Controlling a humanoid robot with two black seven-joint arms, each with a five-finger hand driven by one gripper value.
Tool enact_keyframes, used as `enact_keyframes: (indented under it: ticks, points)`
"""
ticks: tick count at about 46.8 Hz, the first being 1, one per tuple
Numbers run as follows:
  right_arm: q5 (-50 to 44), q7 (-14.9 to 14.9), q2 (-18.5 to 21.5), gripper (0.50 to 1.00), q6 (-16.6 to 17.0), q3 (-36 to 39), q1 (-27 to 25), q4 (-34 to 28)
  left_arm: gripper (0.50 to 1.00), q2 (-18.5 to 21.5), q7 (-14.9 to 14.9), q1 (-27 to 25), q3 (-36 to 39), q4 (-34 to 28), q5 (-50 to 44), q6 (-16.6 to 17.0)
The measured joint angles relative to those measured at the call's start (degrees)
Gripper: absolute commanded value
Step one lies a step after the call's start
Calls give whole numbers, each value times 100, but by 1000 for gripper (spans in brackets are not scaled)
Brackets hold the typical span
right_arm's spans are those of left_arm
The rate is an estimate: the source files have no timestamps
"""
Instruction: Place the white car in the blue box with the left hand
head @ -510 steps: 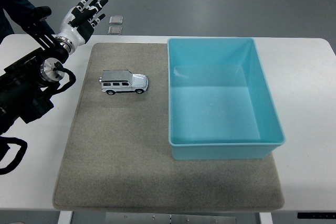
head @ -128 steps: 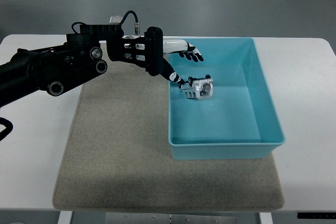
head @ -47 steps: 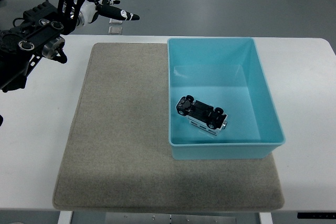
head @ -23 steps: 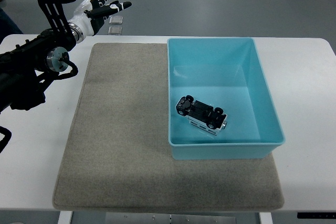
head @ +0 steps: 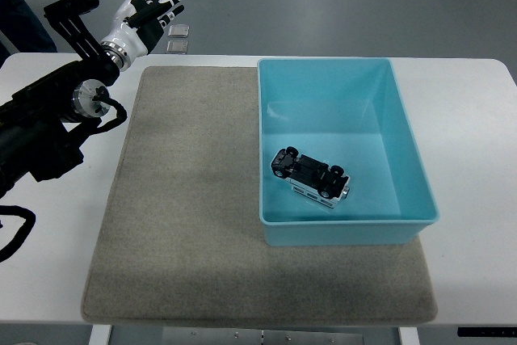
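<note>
**Inside the blue box: car delivered, hand clear**

Inside the blue box (head: 347, 147), near its front wall, lies the white car (head: 312, 178), wheels up, dark underside showing. Far off at the surface's (head: 477, 159) back left corner, raised and empty: left hand (head: 144, 12), fingers spread wide, holding nothing. Right hand nowhere in view.

Placement judged complete, only the retreat left. Best done by lowering the arm along the left edge, well apart from the grey mat (head: 186, 216) and box wall. No need to right the overturned car; reaching back in risks nudging the box.
</note>
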Motion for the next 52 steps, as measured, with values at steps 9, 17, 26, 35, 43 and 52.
enact_keyframes:
  ticks: [9,17,26,35,43,52]
  points:
    - [0,0,0,936,0,0,1,0,996,6,0,-10,0,1,-54,-5]
    - [0,0,0,936,0,0,0,0,996,18,1,49,-8,7,-61,-6]
    - [-2,0,-2,936,46,0,9,93,996,23,2,54,-8,7,-62,-6]
    - [-5,0,2,936,73,25,107,506,996,55,2,54,-8,14,-62,1]
    - [-45,-29,-1,936,-78,-31,135,460,996,55,2,56,-8,14,-67,1]
    - [-34,-27,-1,936,-230,9,199,458,996,55,2,59,-70,15,-68,-45]
